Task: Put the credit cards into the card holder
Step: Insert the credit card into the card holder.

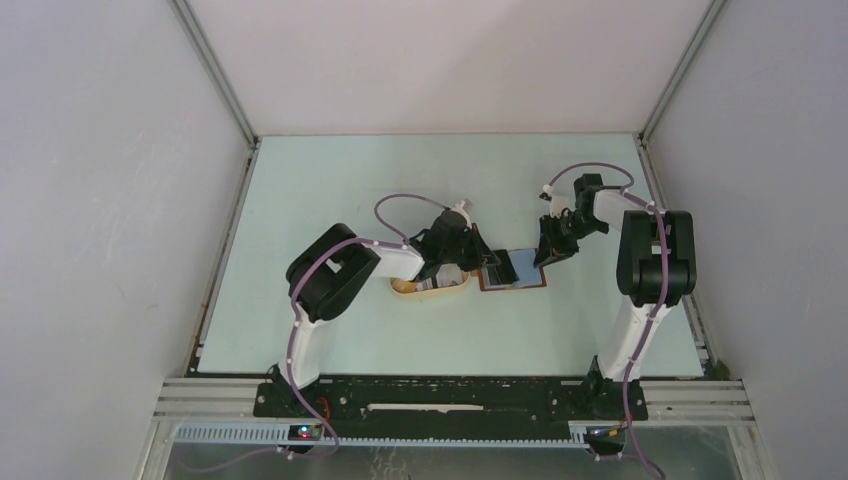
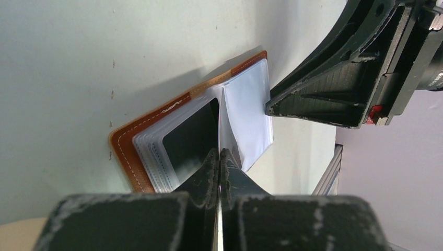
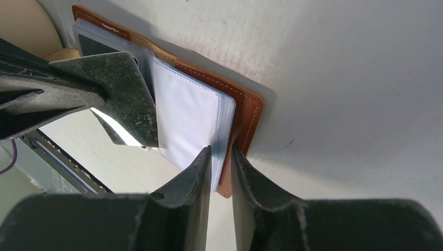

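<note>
The card holder (image 1: pixel 520 273) lies open on the table, reddish-brown leather outside (image 2: pixel 128 144) with clear pockets inside. A dark credit card (image 2: pixel 190 138) sits in its left pocket stack. My left gripper (image 2: pixel 220 152) is shut on a thin whitish credit card (image 2: pixel 220 123), held edge-on with its far end at the holder's fold. In the top view the left gripper (image 1: pixel 497 266) is over the holder's left half. My right gripper (image 3: pixel 221 152) is part open at the holder's right edge, over the clear pockets (image 3: pixel 190 112) and the leather cover (image 3: pixel 249 117); in the top view it (image 1: pixel 546 256) is at the holder's right side.
The oval cream tray (image 1: pixel 404 288) sits just left of the holder, mostly under my left wrist, with what look like more cards in it. Its rim shows in the left wrist view (image 2: pixel 18 232) and the right wrist view (image 3: pixel 21 23). The enclosure walls surround the table.
</note>
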